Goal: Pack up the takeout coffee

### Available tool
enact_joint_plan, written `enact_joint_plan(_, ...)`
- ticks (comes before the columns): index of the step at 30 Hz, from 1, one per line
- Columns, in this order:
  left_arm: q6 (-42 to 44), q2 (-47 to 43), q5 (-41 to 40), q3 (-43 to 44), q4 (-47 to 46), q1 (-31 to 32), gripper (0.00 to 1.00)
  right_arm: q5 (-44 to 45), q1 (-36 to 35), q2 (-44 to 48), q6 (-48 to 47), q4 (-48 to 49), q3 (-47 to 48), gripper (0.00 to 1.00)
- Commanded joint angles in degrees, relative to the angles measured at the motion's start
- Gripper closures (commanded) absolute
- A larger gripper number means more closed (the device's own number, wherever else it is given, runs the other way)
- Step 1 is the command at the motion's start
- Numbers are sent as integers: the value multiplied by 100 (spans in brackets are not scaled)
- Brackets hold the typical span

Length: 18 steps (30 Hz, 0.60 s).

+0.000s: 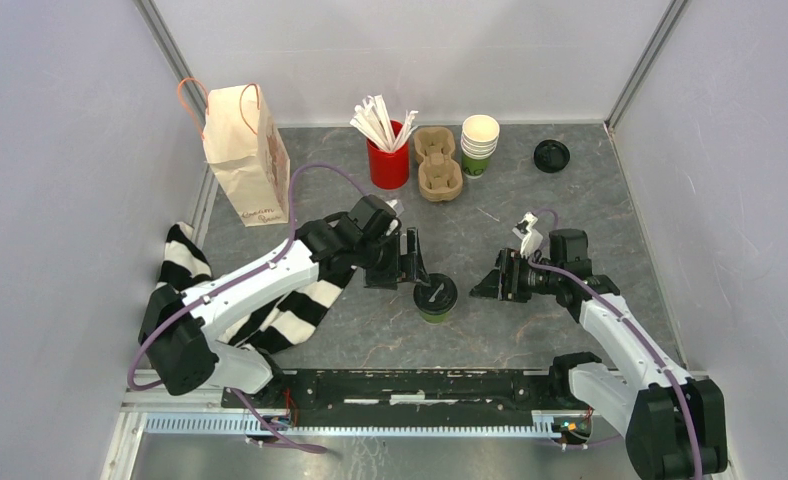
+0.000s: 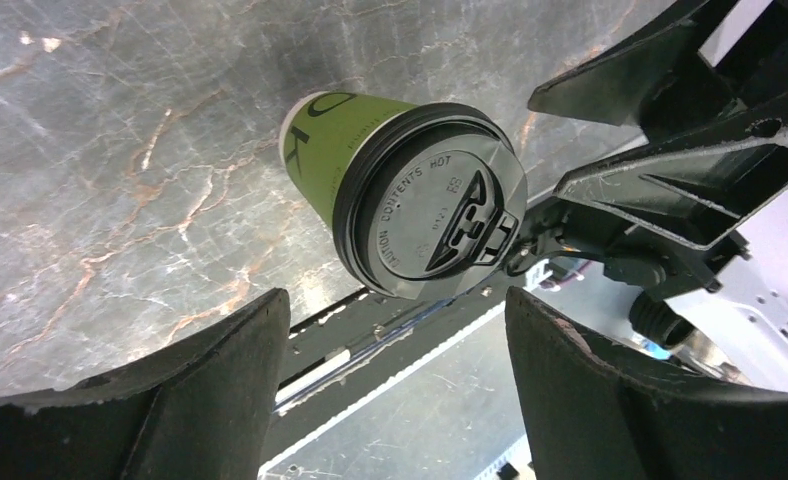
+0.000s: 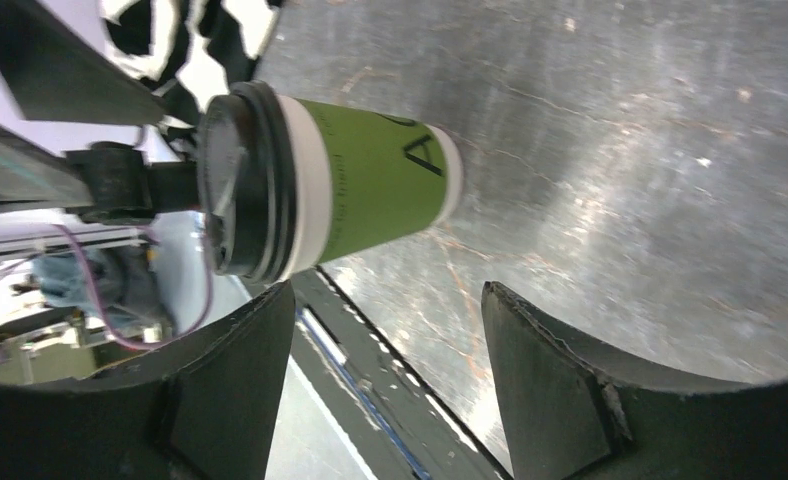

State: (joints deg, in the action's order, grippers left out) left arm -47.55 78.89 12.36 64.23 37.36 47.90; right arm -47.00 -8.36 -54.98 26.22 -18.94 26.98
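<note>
From the overhead camera I can't read either opening. The left gripper (image 1: 415,262) is a dark mass against the dark table (image 1: 370,340), with the striped cloth (image 1: 295,315) lying on the table beneath that arm. The right gripper (image 1: 485,278) is foreshortened. The takeout coffee (image 1: 436,297) stands upright on the table between them, near the front middle, just beside the left gripper and a little apart from the right. Its black lid hides most of its green side. Well apart at the back are a paper bag (image 1: 247,150), a red cup (image 1: 389,165) of white sticks, a cardboard carrier (image 1: 437,163), a stack of lidless cups (image 1: 479,145) and a lone black lid (image 1: 551,155).

On the left wrist camera the bottom edge cuts off my fingers (image 2: 210,400), so I see only their ends. The left gripper (image 2: 395,380) is spread wide with nothing between the pads. The coffee (image 2: 345,135) sits ahead of the gap and touches neither finger. Its lid faces the lens and the side lettering curves out of sight. The right arm's black frame crowds the top right corner.

On the right wrist camera the fingers (image 3: 570,390) are cropped the same way. The right gripper (image 3: 390,380) is also wide open and holds nothing. The coffee (image 3: 370,190) shows side-on beyond the gap, clear of both pads, and I can make out a large letter A on it. The left edge is blurred, with dark parts of the other arm there.
</note>
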Motion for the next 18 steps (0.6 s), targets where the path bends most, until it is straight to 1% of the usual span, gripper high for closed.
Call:
enact_joint_plan(1,-502,-145,552,-197,-835,-178,16,-769,24,96,782,1431,-289,24)
enact_joint_plan(3,-543,-134,686,-336,-1023,-245,17,-874,18,12,966,1714,-421,25)
enact_joint_plan(5,-540,-57,797,-391,-1126,-279,19,-939,14,-73,1024,1848,-457,27)
enact_joint_plan(7,-471,56,847,-392,-1092,-281,22,-958,16,-130,1043,1854,-440,30)
enact_joint_plan(11,-372,162,821,-425,-1023,-281,31,-1010,-32,-241,1190,2215,-487,34)
enact_joint_plan(13,-292,214,808,-418,-987,-281,33,-983,-112,-286,1244,2322,-492,36)
enact_joint_plan(18,-188,383,875,-420,-1029,-272,38,-877,-339,-448,1276,2424,-461,43)
